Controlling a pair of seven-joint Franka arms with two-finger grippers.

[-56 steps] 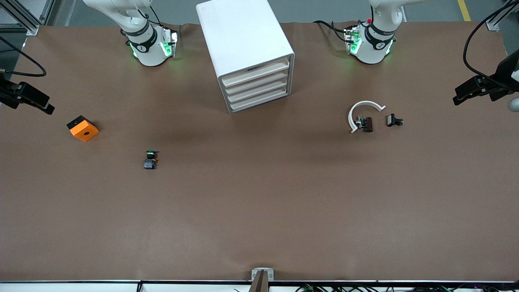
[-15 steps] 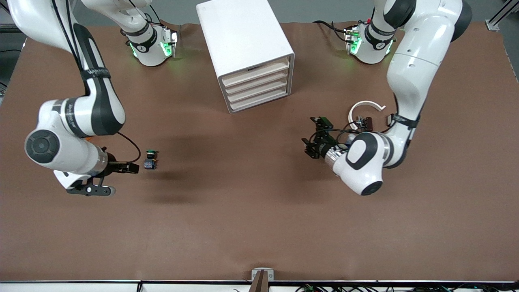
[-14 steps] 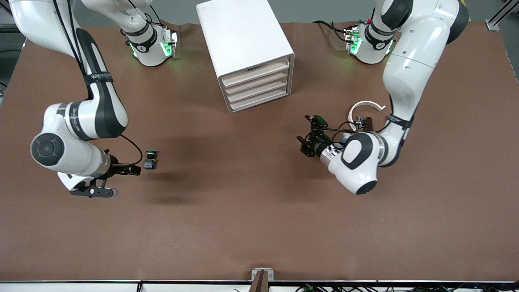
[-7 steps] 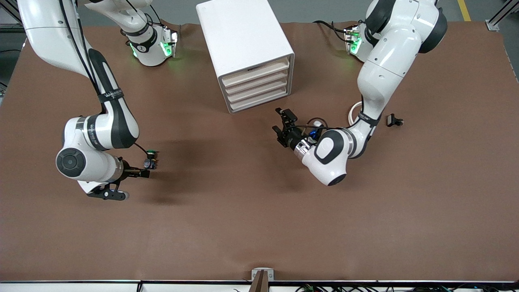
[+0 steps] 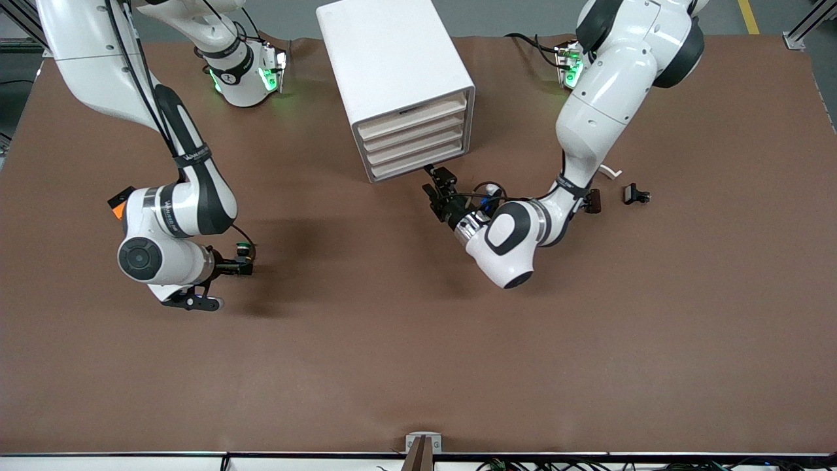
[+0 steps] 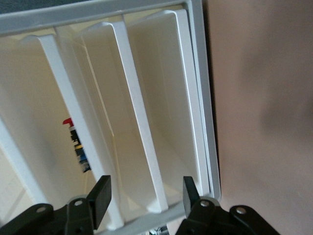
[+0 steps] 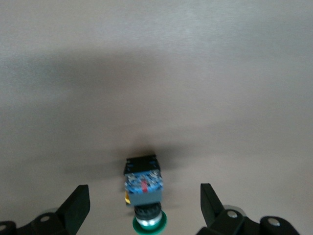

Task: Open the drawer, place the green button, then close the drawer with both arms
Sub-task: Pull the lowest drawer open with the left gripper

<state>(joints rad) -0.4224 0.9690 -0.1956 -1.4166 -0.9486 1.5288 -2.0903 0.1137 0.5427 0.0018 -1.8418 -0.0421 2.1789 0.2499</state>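
Observation:
The button (image 5: 244, 248), green cap and dark blue body, lies on the brown table toward the right arm's end. My right gripper (image 5: 242, 265) is low over it and open, one finger on each side (image 7: 144, 205) of the button (image 7: 143, 183), with clear gaps. The white cabinet (image 5: 392, 59) stands between the arm bases with all its drawers shut. My left gripper (image 5: 435, 182) is in front of the lowest drawer (image 5: 418, 165). It is open, and a white rib of the drawer front (image 6: 142, 137) sits between the fingers (image 6: 145, 196), touching neither.
An orange block (image 5: 118, 208) peeks out from under the right arm. Two small black clips (image 5: 635, 194) (image 5: 594, 199) and a white curved piece (image 5: 611, 172) lie by the left arm toward the left arm's end of the table.
The right gripper slid toward the button and now straddles it. The left arm swung from beside the white curved piece to the cabinet's lowest drawer front, and its jaws narrowed.

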